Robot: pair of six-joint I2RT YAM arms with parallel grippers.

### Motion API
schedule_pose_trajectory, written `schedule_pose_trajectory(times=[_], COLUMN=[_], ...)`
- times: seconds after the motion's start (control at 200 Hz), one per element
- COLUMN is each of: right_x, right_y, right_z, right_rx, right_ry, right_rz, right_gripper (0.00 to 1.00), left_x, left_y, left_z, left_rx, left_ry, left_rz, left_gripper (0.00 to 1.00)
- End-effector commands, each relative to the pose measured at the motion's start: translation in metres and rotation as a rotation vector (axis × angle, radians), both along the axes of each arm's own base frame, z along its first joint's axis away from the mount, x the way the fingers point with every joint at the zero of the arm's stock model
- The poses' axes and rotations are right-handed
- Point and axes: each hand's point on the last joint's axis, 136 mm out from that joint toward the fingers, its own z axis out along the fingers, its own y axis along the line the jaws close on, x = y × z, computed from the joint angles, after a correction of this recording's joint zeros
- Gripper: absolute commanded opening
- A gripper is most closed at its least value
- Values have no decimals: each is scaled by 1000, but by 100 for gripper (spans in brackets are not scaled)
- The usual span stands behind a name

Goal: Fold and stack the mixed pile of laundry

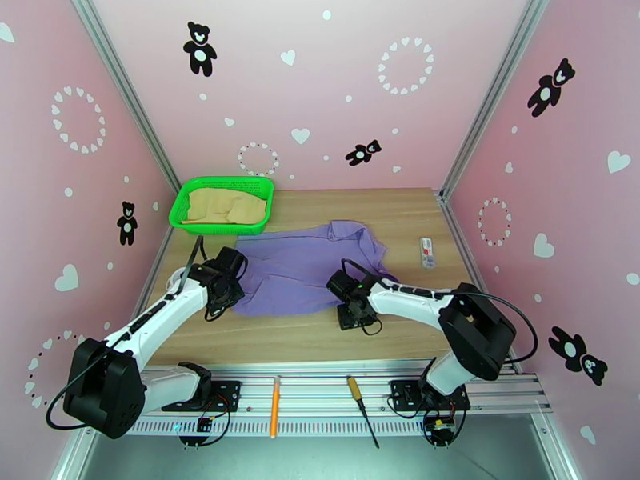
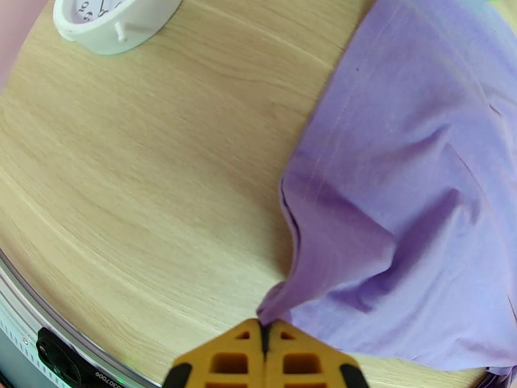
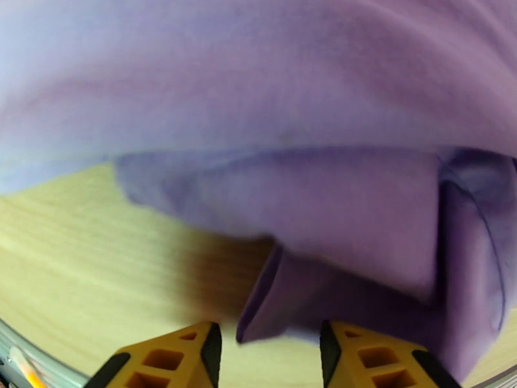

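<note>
The lavender-purple shirt (image 1: 300, 266) lies spread across the middle of the wooden table. My left gripper (image 1: 226, 300) is at its near left corner. In the left wrist view the yellow jaws of the left gripper (image 2: 265, 332) are shut on a pinched corner of the shirt (image 2: 400, 189). My right gripper (image 1: 352, 304) is at the near right corner. There the right gripper (image 3: 270, 344) stands open, its fingers (image 3: 203, 347) apart with a hanging fold of the shirt (image 3: 291, 299) between them. The tan-beige garment (image 1: 228, 206) lies inside the basket.
The green mesh basket (image 1: 178, 211) stands at the back left of the table. A small white packet (image 1: 428, 251) lies at the right edge. An orange pen (image 1: 274, 406) and a screwdriver (image 1: 360, 410) rest on the front rail. A white round object (image 2: 110, 14) sits left of the shirt.
</note>
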Motion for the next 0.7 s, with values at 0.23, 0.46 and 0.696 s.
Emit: schedule_pose_trajectory(times=[0.23,0.46,0.696], right_x=[13,0,-52], right_y=[-16,-25,-27], right_z=[-2,11,53], right_rx=[-109,-135,-56], right_ry=[-73,-47,134], right_rz=[-8,83,386], right_gripper=[8,0,0], left_x=[5,6,18], left_y=[13,27,32], left_z=[17,25,33], left_rx=[36,32,35], left_ry=[-38,-52,-63], left_rz=[9,27,16], left_gripper=[0,0,0])
